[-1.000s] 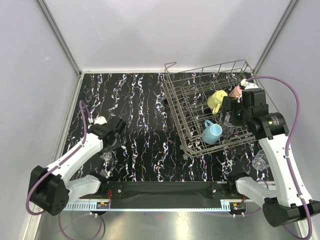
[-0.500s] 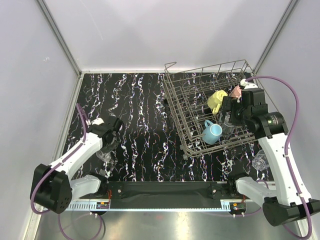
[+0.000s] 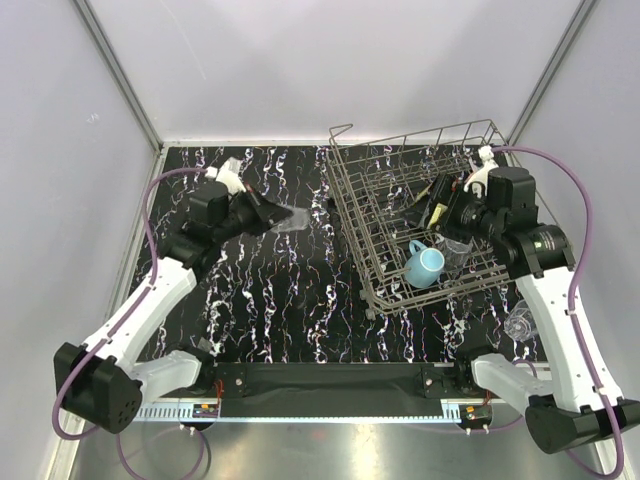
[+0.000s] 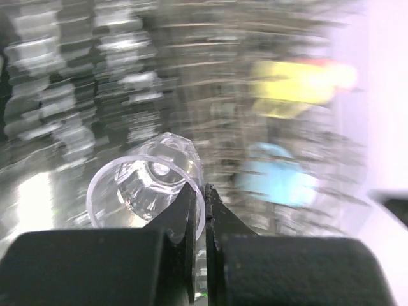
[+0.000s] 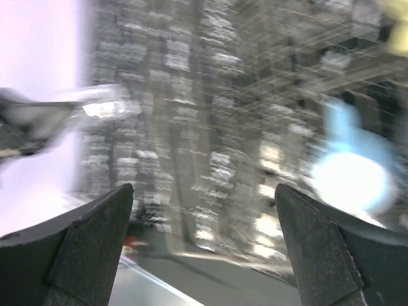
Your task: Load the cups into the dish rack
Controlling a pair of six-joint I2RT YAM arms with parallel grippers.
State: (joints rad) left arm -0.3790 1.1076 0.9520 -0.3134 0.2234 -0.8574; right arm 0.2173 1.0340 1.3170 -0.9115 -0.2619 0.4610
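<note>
L gripper is up off the table, left of the dish rack. Wrist cam's v. blurry, but I can make out the fingers pressed nearly together, pinching the rim of a clear glass that lies sideways, open end toward the cam. R gripper hangs over the rack's right half, fingers spread wide, nothing between them. In the rack I see a blue mug near the front edge and a bit of yellow mug by the R gripper. A second glass sits on the table right of the rack, beside the R arm.
</note>
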